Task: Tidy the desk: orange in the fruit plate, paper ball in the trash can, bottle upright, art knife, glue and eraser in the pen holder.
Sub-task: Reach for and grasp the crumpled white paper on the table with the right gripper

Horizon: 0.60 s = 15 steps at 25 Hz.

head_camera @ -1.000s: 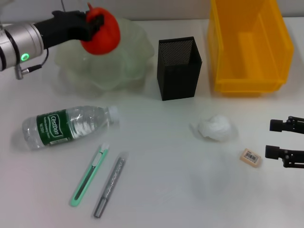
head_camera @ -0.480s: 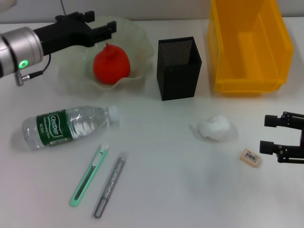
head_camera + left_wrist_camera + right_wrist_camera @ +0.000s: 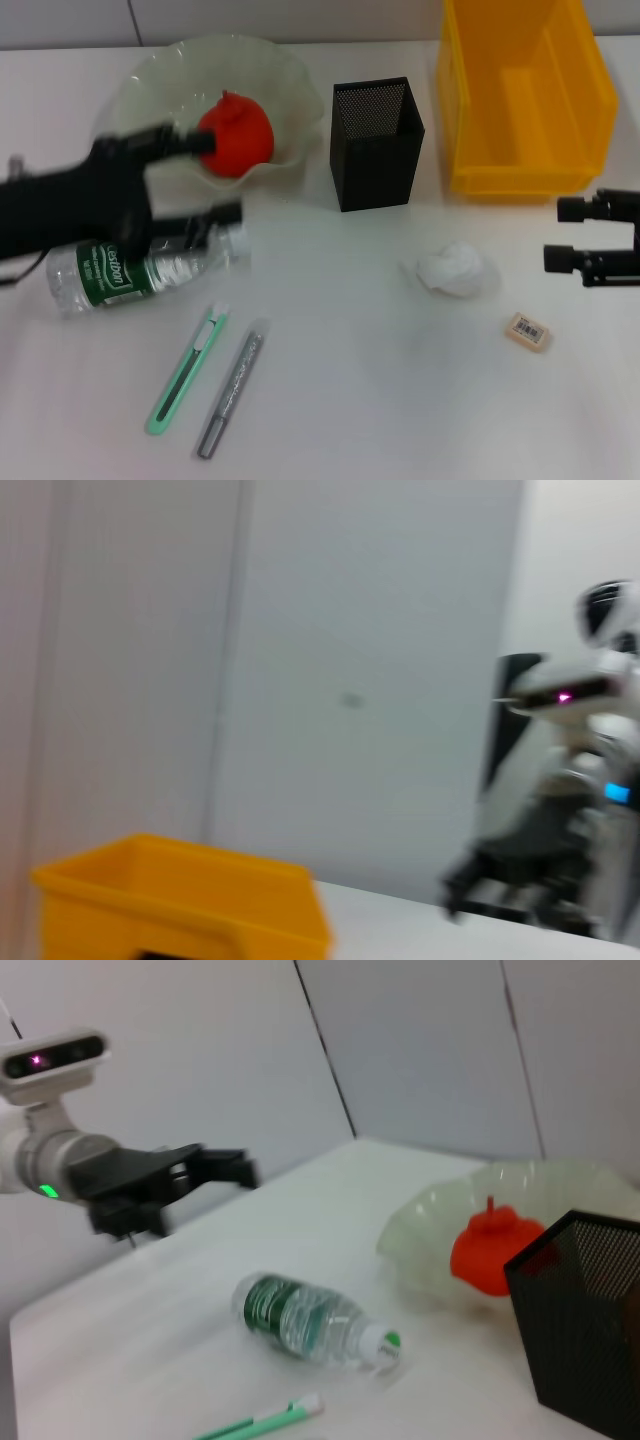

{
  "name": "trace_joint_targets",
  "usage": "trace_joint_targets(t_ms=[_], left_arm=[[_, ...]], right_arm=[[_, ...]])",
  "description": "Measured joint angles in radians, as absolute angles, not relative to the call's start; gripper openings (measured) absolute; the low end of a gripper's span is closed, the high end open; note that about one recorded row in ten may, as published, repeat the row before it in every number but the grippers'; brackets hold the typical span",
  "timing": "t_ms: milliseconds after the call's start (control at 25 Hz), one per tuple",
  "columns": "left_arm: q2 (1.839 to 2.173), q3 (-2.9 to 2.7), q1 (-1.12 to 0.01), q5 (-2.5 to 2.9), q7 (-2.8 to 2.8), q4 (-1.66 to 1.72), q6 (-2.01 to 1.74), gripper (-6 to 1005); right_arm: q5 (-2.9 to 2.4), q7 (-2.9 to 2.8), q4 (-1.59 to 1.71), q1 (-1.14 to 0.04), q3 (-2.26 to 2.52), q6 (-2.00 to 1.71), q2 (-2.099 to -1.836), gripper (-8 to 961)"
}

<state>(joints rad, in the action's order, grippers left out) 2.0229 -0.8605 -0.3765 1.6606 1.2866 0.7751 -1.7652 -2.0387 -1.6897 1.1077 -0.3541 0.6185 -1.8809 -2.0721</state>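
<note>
Orange (image 3: 235,135): resting in the fruit plate (image 3: 290,80), free of any grip; also seen past the black mesh in the right wrist view
Bottle (image 3: 140,268): lying on its side on the table (image 3: 380,400), cap toward the pen holder; its upper part is hidden behind the left arm
Left gripper (image 3: 205,180): fingers spread and empty, one finger over the plate's near edge, the other over the bottle's neck; outline smeared, so exact contact cannot be told
Knife (image 3: 185,370): flat on the table below the bottle, with the grey glue stick (image 3: 230,393) just beside it
Paper ball (image 3: 453,269): on the table in front of the yellow bin (image 3: 520,100)
Eraser (image 3: 528,331): near the table's right edge, below the right gripper
Pen holder (image 3: 377,142): upright between plate and bin; inside not visible
Right gripper (image 3: 565,234): fingers apart, holding nothing, hovering beside the paper ball; arm cut off by the frame edge
Left wrist view: blurred; only a bin corner, wall and the right arm can be made out
Change: half a second ago the left gripper was above the plate's far rim; it now sits higher and nearer, over the bottle. The right gripper has risen from beside the eraser
</note>
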Motion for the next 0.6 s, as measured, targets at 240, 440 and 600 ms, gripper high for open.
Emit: trace_joint_targets(t_ms=[240,440,600], left_arm=[[1.979,-0.859,-0.313,1.663,1.272,0.714,-1.860,851],[1.972,-0.860,-0.273,1.663,1.256,0.711,-1.870,848],[1.968,-0.859,-0.261,1.663,1.232,0.683,-1.866,847]], right_arm=[[-2.058,-1.979,1.347,-0.398,0.801,-1.883,-2.075,788],[-2.183,-2.178,1.479,-0.475,0.934,-1.870,-2.075,787],[-2.348,-2.362,1.522,-0.568,1.036,-1.836,-2.075,787]])
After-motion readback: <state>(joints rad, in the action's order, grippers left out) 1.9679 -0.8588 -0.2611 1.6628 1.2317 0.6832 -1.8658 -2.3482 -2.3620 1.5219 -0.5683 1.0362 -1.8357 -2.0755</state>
